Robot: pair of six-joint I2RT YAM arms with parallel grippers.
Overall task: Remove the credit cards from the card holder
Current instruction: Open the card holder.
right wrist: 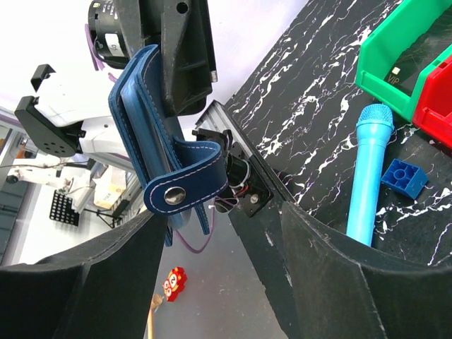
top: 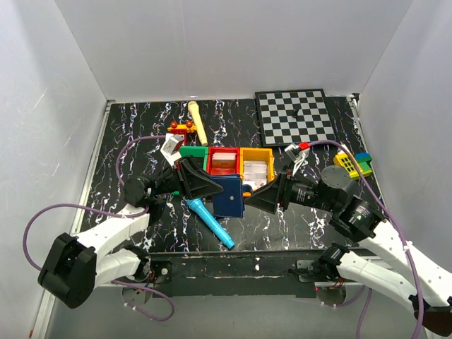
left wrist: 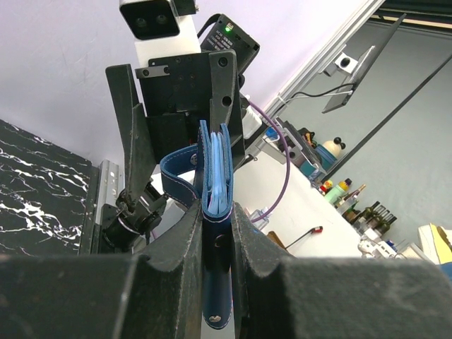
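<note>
My left gripper [left wrist: 217,220] clamps the card holder [top: 228,197] upright above mid-counter, just on the near side of the bins [top: 224,149].
My right gripper [right wrist: 217,209] stands wide, its fingers either side of the loose snap strap [right wrist: 185,185], not touching it. Light blue edges show at the holder's top, but I cannot tell cards from pockets.
</note>
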